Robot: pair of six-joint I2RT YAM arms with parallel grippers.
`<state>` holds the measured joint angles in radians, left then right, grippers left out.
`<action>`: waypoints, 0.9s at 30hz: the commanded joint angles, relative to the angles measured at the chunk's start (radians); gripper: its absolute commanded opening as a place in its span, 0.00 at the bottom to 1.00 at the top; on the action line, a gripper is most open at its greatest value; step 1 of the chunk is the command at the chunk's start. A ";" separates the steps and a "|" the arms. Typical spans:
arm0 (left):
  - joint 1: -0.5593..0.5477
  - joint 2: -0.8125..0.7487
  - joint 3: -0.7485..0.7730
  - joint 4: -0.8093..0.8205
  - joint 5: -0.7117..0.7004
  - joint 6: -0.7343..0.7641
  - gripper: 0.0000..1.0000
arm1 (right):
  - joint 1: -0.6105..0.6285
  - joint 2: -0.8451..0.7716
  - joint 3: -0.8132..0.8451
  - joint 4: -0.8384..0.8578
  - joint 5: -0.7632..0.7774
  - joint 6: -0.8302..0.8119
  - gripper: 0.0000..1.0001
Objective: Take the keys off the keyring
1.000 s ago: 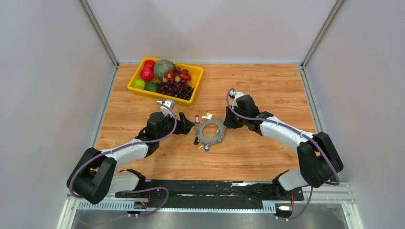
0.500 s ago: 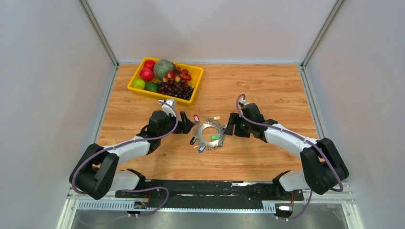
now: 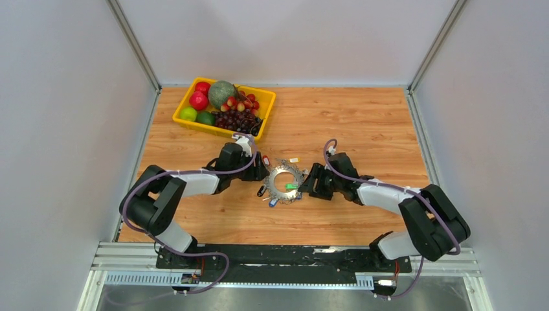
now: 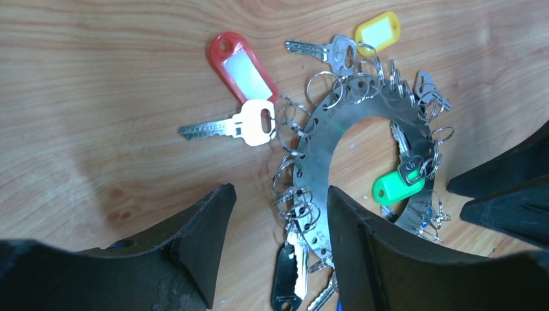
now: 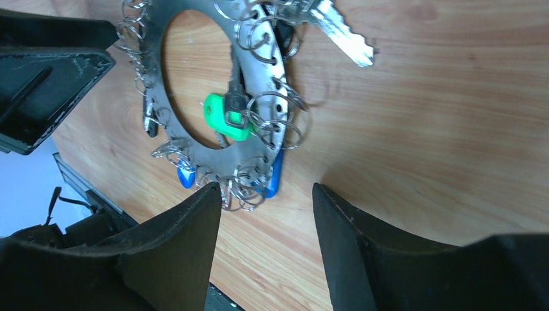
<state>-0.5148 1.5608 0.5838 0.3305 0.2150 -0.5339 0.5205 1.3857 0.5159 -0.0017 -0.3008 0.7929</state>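
Note:
The keyring (image 3: 280,173) is a flat silvery ring lying on the wooden table, hung with many small split rings and keys. In the left wrist view the keyring (image 4: 322,139) carries keys with red (image 4: 241,65), yellow (image 4: 377,31), green (image 4: 396,188) and black (image 4: 285,275) tags. My left gripper (image 4: 280,201) is open, and the ring's near rim lies between its fingers. My right gripper (image 5: 265,194) is open just beside the opposite rim of the keyring (image 5: 213,159), near blue-tagged keys (image 5: 275,175). In the top view the left gripper (image 3: 260,172) and the right gripper (image 3: 309,183) flank the ring.
A yellow fruit tray (image 3: 213,129) with grapes, apples and a melon stands at the back left. Grey walls enclose the table on three sides. The black arm rail (image 3: 285,256) runs along the near edge.
Both grippers have closed in on the keyring from either side. The right arm dropped toward the near edge. The ring and its keys shifted slightly early on.

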 commanded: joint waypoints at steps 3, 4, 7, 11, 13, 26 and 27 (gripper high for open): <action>-0.003 0.090 0.074 -0.049 0.078 -0.021 0.59 | 0.048 0.101 0.042 0.132 -0.013 0.075 0.60; -0.003 0.100 0.079 -0.052 0.086 -0.024 0.57 | 0.049 0.114 0.040 0.155 -0.023 0.086 0.59; -0.002 0.146 0.098 -0.042 0.148 -0.030 0.47 | 0.052 0.128 0.037 0.211 -0.043 0.108 0.54; -0.004 0.175 0.106 -0.007 0.215 -0.035 0.32 | 0.057 0.108 0.054 0.219 -0.045 0.097 0.48; -0.003 0.183 0.102 0.029 0.267 -0.038 0.25 | 0.056 0.084 0.062 0.227 -0.063 0.086 0.47; -0.003 0.056 0.007 0.210 0.348 -0.059 0.00 | 0.058 -0.070 0.086 0.093 0.046 0.000 0.49; -0.004 0.042 0.000 0.223 0.345 -0.053 0.00 | 0.058 -0.064 0.091 0.065 0.061 -0.013 0.50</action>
<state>-0.4839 1.6970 0.6117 0.4522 0.4522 -0.5636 0.5663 1.3182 0.5488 0.0818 -0.2699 0.8234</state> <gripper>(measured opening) 0.028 0.487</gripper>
